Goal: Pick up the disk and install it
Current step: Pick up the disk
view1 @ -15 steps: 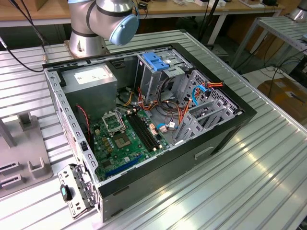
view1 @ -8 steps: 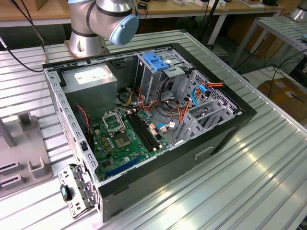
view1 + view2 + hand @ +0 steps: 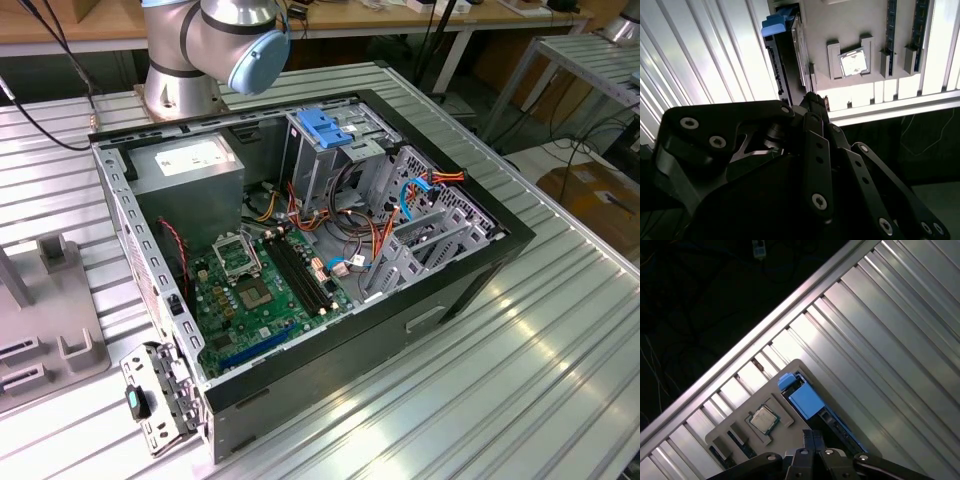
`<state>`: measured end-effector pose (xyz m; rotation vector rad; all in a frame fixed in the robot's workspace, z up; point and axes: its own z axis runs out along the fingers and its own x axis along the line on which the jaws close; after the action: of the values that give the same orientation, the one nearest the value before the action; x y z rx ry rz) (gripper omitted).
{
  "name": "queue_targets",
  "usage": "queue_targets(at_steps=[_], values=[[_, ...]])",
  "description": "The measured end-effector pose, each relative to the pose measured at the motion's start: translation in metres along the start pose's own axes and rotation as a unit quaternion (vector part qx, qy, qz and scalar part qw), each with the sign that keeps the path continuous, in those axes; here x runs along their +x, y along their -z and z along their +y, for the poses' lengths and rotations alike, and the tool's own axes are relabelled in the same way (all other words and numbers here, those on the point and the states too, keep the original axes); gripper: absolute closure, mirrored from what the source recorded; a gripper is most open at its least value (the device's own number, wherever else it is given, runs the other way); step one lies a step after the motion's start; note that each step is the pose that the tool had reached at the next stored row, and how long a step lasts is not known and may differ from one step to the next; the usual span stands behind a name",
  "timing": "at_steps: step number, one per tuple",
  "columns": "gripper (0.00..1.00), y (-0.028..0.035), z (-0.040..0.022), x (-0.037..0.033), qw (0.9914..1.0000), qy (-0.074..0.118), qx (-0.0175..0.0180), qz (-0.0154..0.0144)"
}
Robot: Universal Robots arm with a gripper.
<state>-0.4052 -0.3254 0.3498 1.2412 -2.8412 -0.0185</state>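
The gripper (image 3: 812,434) hangs over a ribbed metal table (image 3: 890,315). Its two black fingers (image 3: 814,125) are pressed together at the tips, with no gap between them. They hold nothing.

The disk (image 3: 804,399) sits in a grey holder (image 3: 845,20) that lies on the table. It stands on its thin edge in a long slot along one side of the holder. Its blue plastic frame sticks up at one end, and in the second wrist view its silver metal side shows next to the blue part. The gripper's tips are well above the disk and the holder. They do not touch it.

Other things sit in the holder too. A small square chip (image 3: 852,62) lies flat in a little frame next to the disk. Two memory sticks (image 3: 891,25) stand in thin slots a bit further away.

In the exterior view a big black computer case (image 3: 510,235) lies open on the table. Inside it are a green board (image 3: 255,290), a grey power box (image 3: 190,165), and a metal cage with a light blue bracket (image 3: 325,128) on top. Red, yellow and blue wires run between them. The arm's base (image 3: 180,80) stands on the table at the far side of the case. The grey holder is at the exterior view's left, beside the case. The disk is in the holder, not in the case.
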Motion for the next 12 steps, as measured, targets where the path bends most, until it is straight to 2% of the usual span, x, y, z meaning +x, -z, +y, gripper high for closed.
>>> queue_targets(at_steps=[5,12], values=[[0.89,0.0000,0.0000,0.0000,0.99989,0.015,0.0005,0.0004],[0.89,0.0000,0.0000,0.0000,0.99983,0.018,0.0006,0.0005]])
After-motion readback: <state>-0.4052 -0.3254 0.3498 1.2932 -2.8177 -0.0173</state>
